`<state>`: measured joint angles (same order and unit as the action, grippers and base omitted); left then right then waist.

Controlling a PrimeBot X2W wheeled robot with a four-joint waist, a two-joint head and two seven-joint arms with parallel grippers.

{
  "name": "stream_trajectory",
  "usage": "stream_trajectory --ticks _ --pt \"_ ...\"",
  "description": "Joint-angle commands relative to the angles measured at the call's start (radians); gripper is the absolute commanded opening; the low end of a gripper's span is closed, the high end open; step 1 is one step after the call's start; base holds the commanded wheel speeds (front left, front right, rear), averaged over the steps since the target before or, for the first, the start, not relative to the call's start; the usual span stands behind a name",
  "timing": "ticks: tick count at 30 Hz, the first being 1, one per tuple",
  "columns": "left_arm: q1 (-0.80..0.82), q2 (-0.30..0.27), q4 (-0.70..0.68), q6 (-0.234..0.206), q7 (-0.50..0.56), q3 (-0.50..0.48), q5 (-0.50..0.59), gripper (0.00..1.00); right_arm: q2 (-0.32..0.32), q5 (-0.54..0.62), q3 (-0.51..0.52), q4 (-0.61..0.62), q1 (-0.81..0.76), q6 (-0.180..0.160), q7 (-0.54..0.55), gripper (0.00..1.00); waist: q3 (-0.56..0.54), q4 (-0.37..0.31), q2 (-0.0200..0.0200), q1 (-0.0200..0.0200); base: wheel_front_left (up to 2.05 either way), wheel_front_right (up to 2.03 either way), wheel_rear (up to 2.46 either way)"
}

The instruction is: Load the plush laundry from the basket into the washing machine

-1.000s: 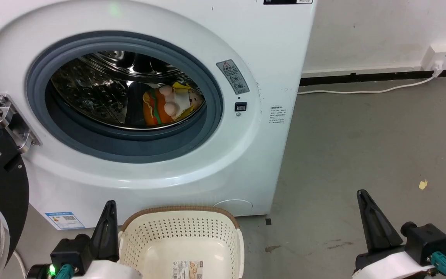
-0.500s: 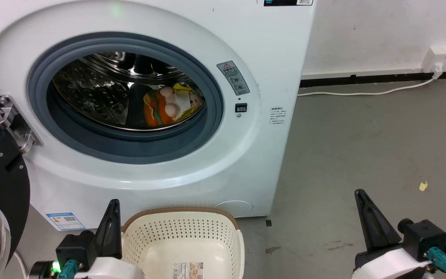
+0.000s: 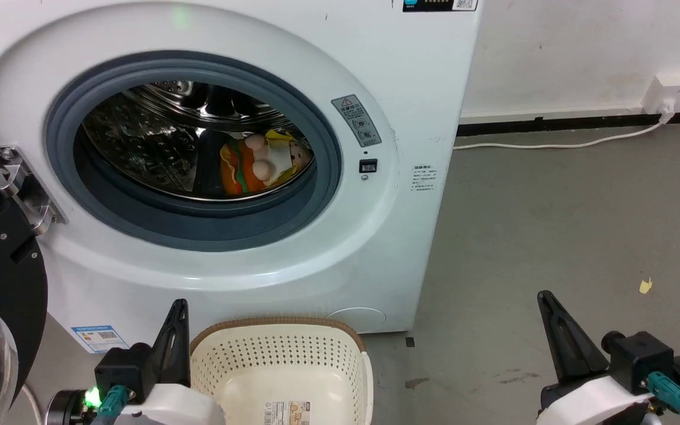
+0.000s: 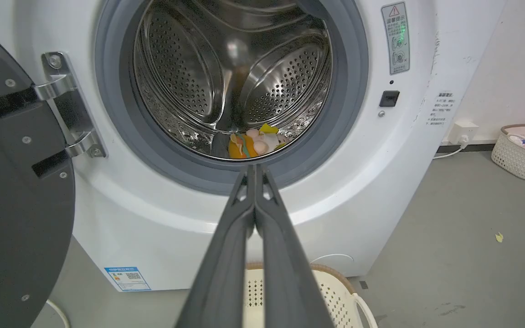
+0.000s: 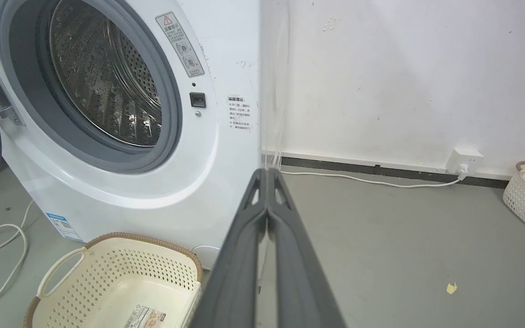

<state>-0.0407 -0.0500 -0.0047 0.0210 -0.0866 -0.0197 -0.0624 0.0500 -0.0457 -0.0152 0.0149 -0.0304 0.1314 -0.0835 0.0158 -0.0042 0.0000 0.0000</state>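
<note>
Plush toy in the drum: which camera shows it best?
The head view: the plush toy lies large and clear inside the drum. The left wrist view shows it smaller, just above the left gripper tips. The right wrist view catches the drum's wall at a slant.

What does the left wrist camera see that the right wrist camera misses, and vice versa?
Left wrist, not right: the plush toy lying in the steel drum. Right wrist, not left: the label sticker on the basket bottom. Both: the washing machine, the basket, a second basket; the left gripper and right gripper each appear shut.
</note>
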Motion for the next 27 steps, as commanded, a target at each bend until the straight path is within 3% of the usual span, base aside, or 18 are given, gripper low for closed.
stream_trajectory --ticks 1,27 --pt "0.013 0.000 0.002 -0.003 0.009 0.000 0.008 0.00 0.000 0.008 0.003 -0.003 0.014 0.000 0.006 0.00 -0.001 0.000 0.0000 0.0000 0.00 0.00 0.00" --pt "0.033 0.000 0.004 -0.016 0.064 0.014 0.047 0.00 0.000 0.035 0.012 -0.011 0.026 -0.001 0.061 0.00 -0.011 0.003 0.0000 0.0000 0.00 0.00 0.00"
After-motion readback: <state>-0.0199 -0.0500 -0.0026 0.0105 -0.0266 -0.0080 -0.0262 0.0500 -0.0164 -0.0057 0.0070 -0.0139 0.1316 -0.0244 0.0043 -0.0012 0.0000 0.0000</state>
